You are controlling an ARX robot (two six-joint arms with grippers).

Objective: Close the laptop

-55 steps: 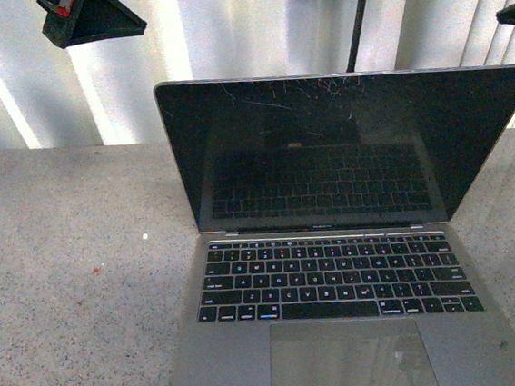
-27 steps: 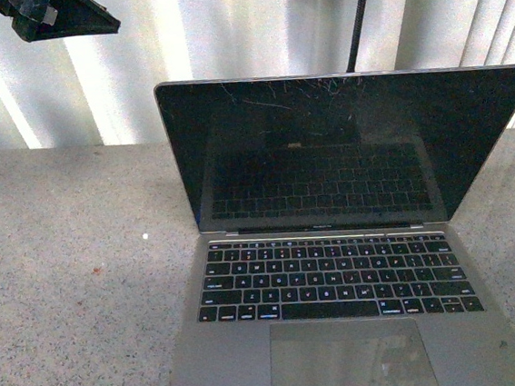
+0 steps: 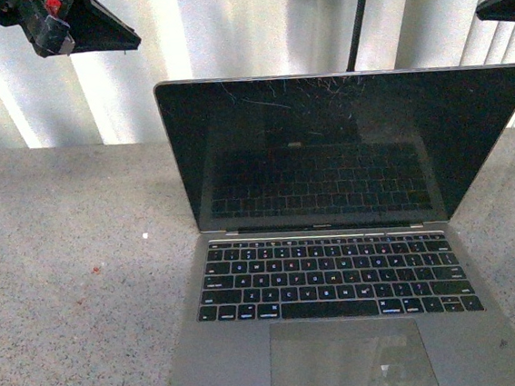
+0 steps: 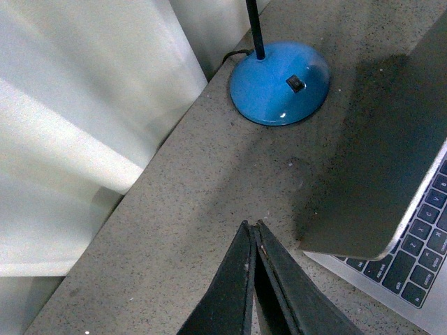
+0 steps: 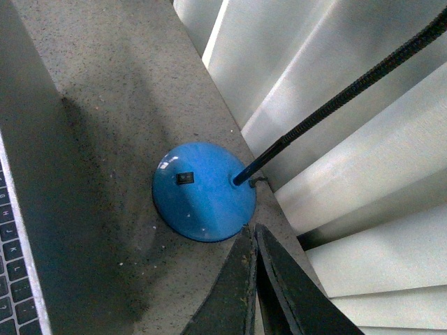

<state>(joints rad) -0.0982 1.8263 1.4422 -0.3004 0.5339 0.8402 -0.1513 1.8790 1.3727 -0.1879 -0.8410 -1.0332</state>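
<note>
The laptop (image 3: 356,266) stands open on the speckled counter, its scratched black screen (image 3: 344,144) upright and its keyboard (image 3: 334,277) facing me. My left gripper (image 3: 128,37) hangs shut and empty, high above the counter behind the lid's left corner. My right gripper (image 3: 488,10) is also shut and empty, high at the right edge. In the left wrist view the shut gripper (image 4: 253,226) hovers over bare counter beside the grey lid back (image 4: 391,153). In the right wrist view the shut gripper (image 5: 251,230) sits near the wall, with the lid back (image 5: 28,139) at the left edge.
A blue round lamp base (image 4: 279,82) (image 5: 202,192) with a black flexible stem (image 3: 359,14) stands on the counter behind the laptop. White vertical wall panels (image 3: 251,29) close off the back. The grey speckled counter (image 3: 73,265) stretches left of the laptop.
Both grippers rose and then came back down a little, staying high behind the laptop. The lid stands at the same angle throughout.
</note>
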